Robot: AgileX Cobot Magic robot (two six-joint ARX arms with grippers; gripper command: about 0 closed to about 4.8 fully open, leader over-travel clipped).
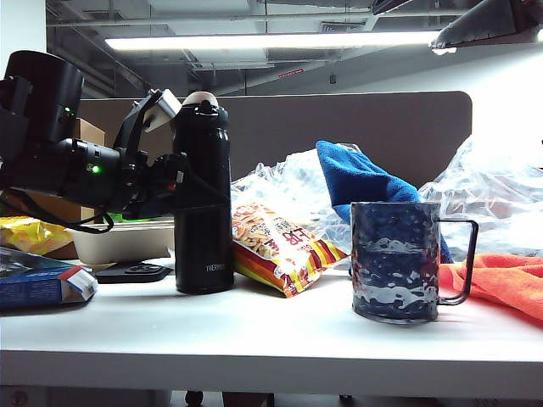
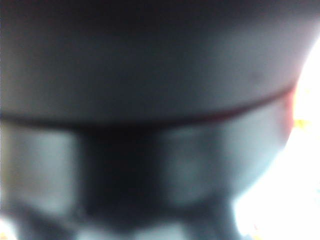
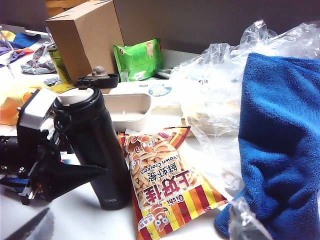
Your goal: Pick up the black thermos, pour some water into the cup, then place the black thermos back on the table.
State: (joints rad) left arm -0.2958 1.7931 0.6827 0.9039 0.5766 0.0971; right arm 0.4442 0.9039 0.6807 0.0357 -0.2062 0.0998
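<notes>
ceiling: bare pipes and ducts, dim | light: long fluorescent tube [image 1: 271, 40] glowing overhead; bright white glare at upper right | behind: grey-brown partition panel [image 1: 373, 127] with rounded corner | counter [image 1: 254, 339]: white, thick front edge

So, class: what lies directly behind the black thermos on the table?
Behind the black thermos sits a shallow beige bowl, with a cardboard box further back. The thermos and the left gripper around it hide part of the bowl.
</notes>
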